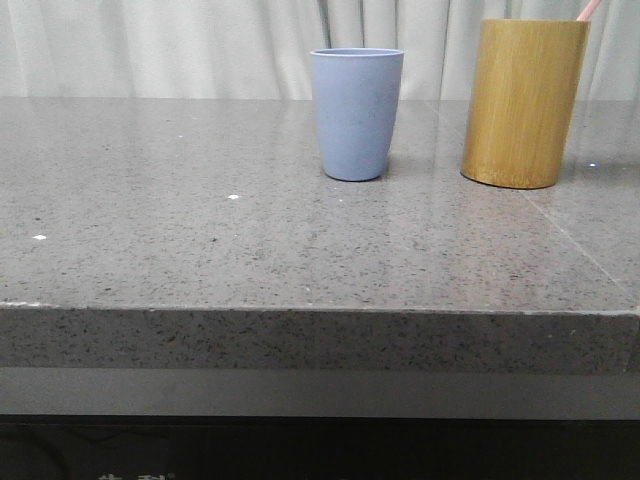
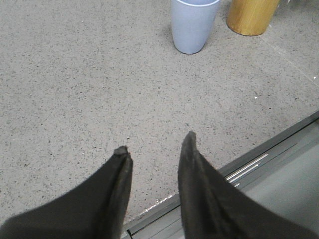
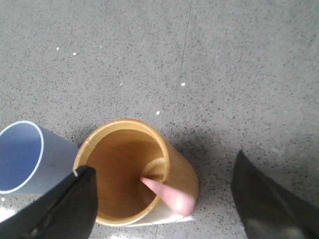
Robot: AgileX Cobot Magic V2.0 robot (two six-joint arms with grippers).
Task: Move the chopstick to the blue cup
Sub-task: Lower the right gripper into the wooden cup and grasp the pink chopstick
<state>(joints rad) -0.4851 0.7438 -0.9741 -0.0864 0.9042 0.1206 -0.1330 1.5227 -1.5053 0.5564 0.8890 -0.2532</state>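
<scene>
The pale blue cup stands upright at the middle back of the stone table. To its right stands a taller bamboo holder, and a pink chopstick pokes out of its top at the right rim. In the right wrist view I look down into the bamboo holder. The chopstick leans against its rim, and the blue cup is beside the holder. My right gripper hangs open above the holder, its fingers wide on either side of the chopstick. My left gripper is open and empty over the table's front edge.
The grey speckled table ends in a front edge just under my left gripper. A pale curtain hangs behind the table. Neither arm shows in the front view.
</scene>
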